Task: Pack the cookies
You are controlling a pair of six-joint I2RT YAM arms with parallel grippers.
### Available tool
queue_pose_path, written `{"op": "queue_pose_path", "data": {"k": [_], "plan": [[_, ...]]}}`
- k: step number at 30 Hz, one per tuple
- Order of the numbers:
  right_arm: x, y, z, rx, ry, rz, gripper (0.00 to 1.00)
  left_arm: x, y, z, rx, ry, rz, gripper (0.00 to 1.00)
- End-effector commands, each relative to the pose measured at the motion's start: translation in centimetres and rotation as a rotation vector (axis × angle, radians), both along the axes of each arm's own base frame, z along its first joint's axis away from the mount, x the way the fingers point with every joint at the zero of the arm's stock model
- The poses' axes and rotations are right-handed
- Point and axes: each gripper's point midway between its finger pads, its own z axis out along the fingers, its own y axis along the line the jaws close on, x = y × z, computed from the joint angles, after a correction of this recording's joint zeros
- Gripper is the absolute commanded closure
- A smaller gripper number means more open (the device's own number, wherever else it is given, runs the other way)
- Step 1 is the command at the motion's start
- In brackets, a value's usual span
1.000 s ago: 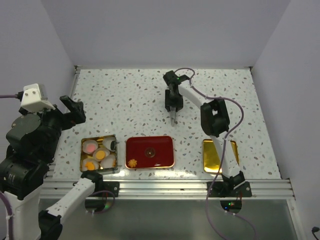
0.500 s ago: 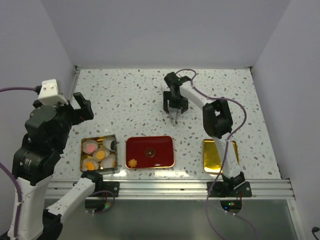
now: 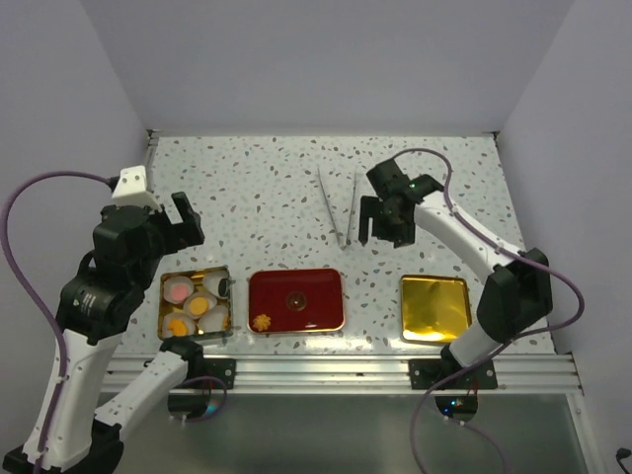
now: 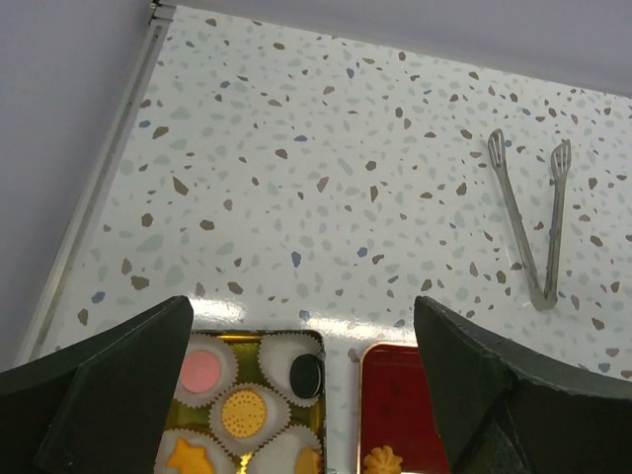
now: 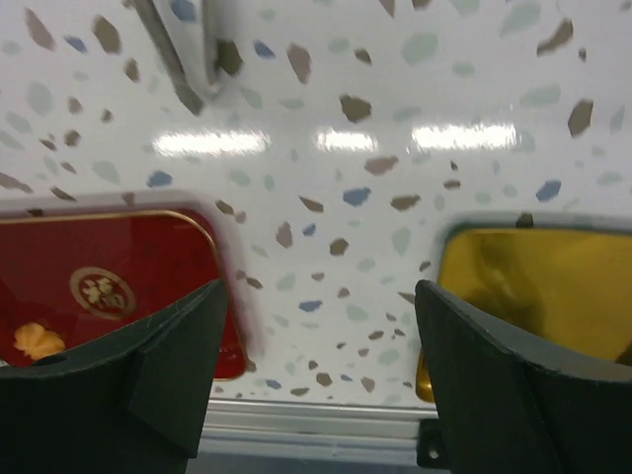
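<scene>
The cookies sit in white paper cups inside a gold tin (image 3: 196,272) at the front left: a pink one (image 4: 201,369), a dark brown one (image 4: 307,375), a yellow round one (image 4: 243,413) and an orange flower-shaped one (image 4: 188,456). Another flower-shaped cookie (image 3: 262,322) lies alone on the red tray (image 3: 306,281). My left gripper (image 3: 170,232) hovers open just behind the tin with nothing in it. My right gripper (image 3: 380,235) hangs open and empty over the table between the red tray (image 5: 99,237) and the gold lid (image 5: 533,296).
Metal tongs (image 3: 336,207) lie flat on the table behind the red tray, just left of my right gripper. The gold lid (image 3: 434,308) rests at the front right. A metal rail (image 3: 326,370) runs along the near edge.
My right gripper has opened and let go of the tongs, which now lie on the table, and has moved right and nearer. My left arm has swung rightward toward the tin.
</scene>
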Motion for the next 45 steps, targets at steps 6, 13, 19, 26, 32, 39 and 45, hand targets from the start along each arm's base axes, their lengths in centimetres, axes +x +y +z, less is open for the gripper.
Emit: {"op": "queue_pose_path", "data": {"k": [6,13,19,26,32,39,45], "plan": [[-8.3,-3.5,-4.8,-0.01,0.177,-0.124,0.29,1.2,-4.6,-6.4,-0.196,0.169,-0.102,0.0],[-10.7,-4.5,-6.2,-0.015,0.211,-0.134,0.36,2.5,-7.0,-11.5,-0.314,0.26,-0.112,0.0],[-12.3,-5.0,-7.8,-0.023,0.251,-0.133,0.39,2.7,-6.5,-16.0,-0.373,0.371,-0.016,0.0],[-13.0,-5.0,-9.4,-0.014,0.27,-0.133,0.48,2.6,-4.0,-19.6,-0.39,0.426,0.042,0.0],[-13.4,-4.8,-11.2,-0.011,0.306,-0.115,0.53,3.6,-3.4,-21.1,-0.371,0.43,0.05,0.0],[-13.7,-4.9,-12.3,-0.026,0.332,-0.095,0.56,4.9,-3.4,-23.3,-0.362,0.477,0.065,0.02],[-13.4,-4.7,-12.3,-0.025,0.333,-0.085,0.57,5.3,-3.6,-23.3,-0.371,0.526,0.078,0.05]]}}
